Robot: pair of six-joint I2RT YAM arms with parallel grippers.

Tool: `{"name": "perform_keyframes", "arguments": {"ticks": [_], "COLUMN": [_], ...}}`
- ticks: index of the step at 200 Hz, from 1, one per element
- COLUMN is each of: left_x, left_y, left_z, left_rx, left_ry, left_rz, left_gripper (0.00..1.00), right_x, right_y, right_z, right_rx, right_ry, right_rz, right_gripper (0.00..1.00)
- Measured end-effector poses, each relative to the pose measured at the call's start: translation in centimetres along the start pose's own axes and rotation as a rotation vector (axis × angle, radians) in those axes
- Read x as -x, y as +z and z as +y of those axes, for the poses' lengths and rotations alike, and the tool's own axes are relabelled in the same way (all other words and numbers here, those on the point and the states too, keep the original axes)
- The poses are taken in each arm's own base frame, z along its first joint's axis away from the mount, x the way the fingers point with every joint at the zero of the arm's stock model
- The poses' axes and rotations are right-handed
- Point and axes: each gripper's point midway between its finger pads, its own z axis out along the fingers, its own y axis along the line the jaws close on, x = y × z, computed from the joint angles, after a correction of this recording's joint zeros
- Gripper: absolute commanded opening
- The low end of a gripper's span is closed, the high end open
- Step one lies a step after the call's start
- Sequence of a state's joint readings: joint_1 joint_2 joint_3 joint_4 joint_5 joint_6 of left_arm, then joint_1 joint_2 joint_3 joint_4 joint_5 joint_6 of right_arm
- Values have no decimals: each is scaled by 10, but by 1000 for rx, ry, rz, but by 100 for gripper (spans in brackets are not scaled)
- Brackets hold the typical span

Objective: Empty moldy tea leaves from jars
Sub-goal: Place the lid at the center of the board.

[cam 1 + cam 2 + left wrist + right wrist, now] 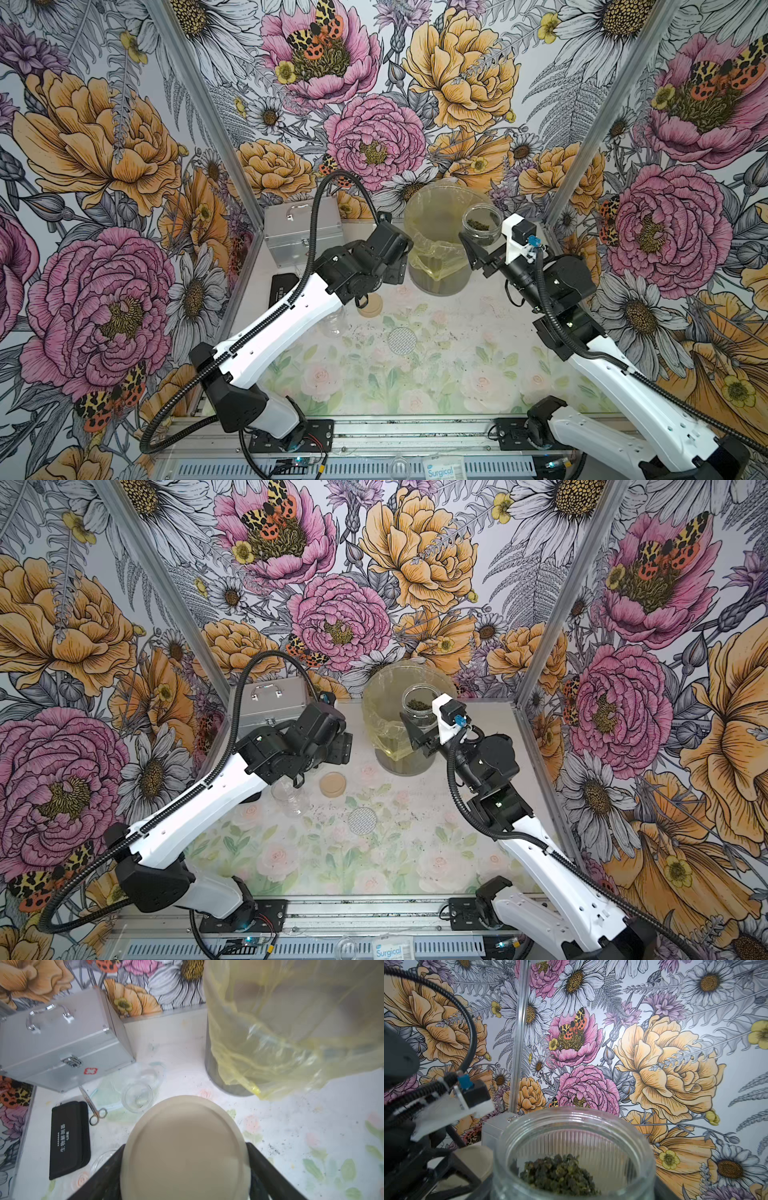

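White shells on black joints form the left arm [291, 328] and right arm [640, 407], dotted with small screw holes. A black ribbed cable [314, 224] runs along each; just behind the right gripper [482, 243] sits a blue connector [532, 240] on a white mount [515, 241].

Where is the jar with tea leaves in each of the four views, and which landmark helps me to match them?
Top view: the jar is right of centre, against the bin.
Top view: the jar is just right of centre, against the bin.
Left wrist: not in it; a lid fills the foreground.
Right wrist: the jar is close before the camera, open, leaves inside.
Shared landmark: the silver case.
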State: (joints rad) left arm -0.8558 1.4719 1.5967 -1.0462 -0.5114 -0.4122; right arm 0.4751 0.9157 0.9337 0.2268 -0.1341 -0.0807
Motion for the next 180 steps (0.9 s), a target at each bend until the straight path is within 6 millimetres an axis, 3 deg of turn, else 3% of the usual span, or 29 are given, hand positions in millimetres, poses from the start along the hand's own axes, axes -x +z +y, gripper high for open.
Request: {"name": "perform_keyframes", "arguments": {"ticks": [32, 57, 94, 133, 153, 180], "left_x": [-60, -106, -175, -238, -259, -270], "left_y": [30, 42, 49, 75, 87, 96], "left_z": [-9, -11, 6, 31, 37, 34], "left_rx": [36, 61, 89, 119, 107, 54], "left_ry": [20, 24, 2, -61, -94, -152], "left_rz": [77, 115, 164, 238, 274, 289], "left_gripper": [0, 0, 0, 0, 0, 16], "right_x": [6, 2, -8, -20, -26, -29], "right_y": [-16, -20, -17, -10, -8, -7], "right_z": [-6, -8, -8, -6, -4, -2], "right_rx": [-35, -51, -54, -41, -30, -20], "right_ry": [21, 31, 42, 50, 53, 54], "right_rz": [14, 37, 74, 105, 121, 131], "right_gripper": [0, 0, 0, 0, 0, 0]}}
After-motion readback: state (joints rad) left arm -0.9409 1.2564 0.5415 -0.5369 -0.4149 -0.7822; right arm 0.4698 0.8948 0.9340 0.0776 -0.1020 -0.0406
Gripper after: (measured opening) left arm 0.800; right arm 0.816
